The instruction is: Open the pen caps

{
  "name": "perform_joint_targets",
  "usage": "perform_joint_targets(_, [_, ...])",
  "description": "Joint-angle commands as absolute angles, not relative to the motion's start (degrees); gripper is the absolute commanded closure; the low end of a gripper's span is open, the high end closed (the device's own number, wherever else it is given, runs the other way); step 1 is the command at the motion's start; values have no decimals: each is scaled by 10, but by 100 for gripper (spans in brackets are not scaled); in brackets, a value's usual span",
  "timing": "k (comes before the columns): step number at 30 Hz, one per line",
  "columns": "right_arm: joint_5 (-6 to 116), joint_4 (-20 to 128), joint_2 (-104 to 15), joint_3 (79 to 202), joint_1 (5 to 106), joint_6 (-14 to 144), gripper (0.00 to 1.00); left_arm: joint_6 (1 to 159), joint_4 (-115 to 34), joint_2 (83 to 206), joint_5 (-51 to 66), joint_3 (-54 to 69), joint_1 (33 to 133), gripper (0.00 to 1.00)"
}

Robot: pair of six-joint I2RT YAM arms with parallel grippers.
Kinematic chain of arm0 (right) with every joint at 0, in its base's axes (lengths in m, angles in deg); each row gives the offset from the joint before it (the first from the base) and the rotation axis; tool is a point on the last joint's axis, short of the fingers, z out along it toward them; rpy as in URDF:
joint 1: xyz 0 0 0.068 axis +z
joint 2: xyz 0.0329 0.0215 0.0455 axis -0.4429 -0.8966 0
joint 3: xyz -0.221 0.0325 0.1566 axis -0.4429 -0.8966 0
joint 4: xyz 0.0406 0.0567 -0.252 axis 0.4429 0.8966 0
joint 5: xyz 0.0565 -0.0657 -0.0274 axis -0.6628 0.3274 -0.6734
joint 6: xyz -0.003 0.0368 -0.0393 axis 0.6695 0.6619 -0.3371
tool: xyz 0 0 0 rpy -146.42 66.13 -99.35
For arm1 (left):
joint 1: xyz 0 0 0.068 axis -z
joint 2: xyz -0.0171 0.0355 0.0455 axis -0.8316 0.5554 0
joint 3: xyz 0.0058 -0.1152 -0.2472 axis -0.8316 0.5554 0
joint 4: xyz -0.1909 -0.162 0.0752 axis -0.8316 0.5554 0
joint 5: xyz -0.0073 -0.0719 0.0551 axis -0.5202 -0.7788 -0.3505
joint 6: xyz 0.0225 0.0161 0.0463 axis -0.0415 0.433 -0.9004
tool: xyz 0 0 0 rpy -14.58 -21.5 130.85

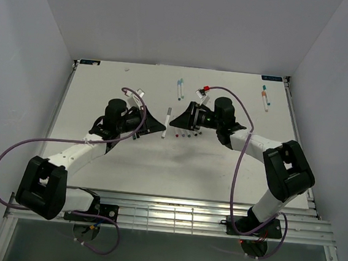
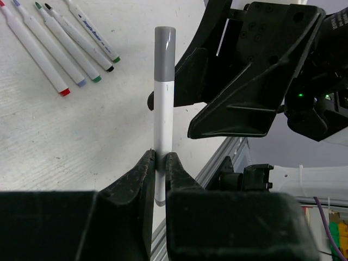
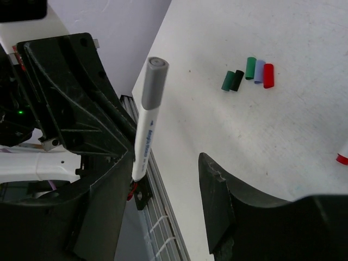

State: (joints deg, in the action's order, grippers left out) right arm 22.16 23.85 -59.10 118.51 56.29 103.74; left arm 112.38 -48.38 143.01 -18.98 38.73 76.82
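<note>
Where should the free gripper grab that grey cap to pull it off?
Pinch the grey cap across its round sides, coming from the side, across the pen. The left gripper clamps only its white barrel, leaving the cap clear.

Left gripper [image 2: 159, 162] clamping white pen [image 2: 162, 117], grey cap [image 2: 165, 51] on; 5 pens [image 2: 65, 39] beyond

White table [image 1: 115, 162]: five loose caps [image 3: 249, 74] clustered together, five uncapped pens [image 2: 60, 49] side by side, more pens [image 1: 180, 89] near far edge, probably capped, too small to confirm
</note>
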Motion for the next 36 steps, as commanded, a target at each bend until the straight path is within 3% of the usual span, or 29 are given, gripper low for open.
perform_joint_targets(1, [232,148,-581,1176,574,1071,43,1130,-510,1420,-184,393,777,100])
perform_joint_targets(22, [212,50,-653,1200,595,1146,61,1141,-512,1414,-181,393,781,100])
perform_joint_targets(23, [209,47,-659,1202,596,1148,64,1141,-513,1415,-184,393,781,100])
perform_joint_targets(24, [203,45,-662,1205,596,1150,82,1141,-513,1416,-185,393,781,100])
perform_joint_targets(25, [201,45,-664,1211,597,1150,91,1141,-513,1415,-188,393,781,99])
perform_joint_targets(27, [202,55,-662,1210,597,1145,92,1134,-513,1409,-191,393,781,78])
perform_joint_targets(28, [204,71,-658,1204,597,1131,92,1130,-512,1405,-189,393,781,62])
perform_joint_targets(31, [210,132,-643,1206,598,1079,92,1107,-492,1390,-171,379,781,50])
perform_joint_targets(36, [183,214,-607,1193,598,1022,92,1060,-412,1396,-127,333,780,48])
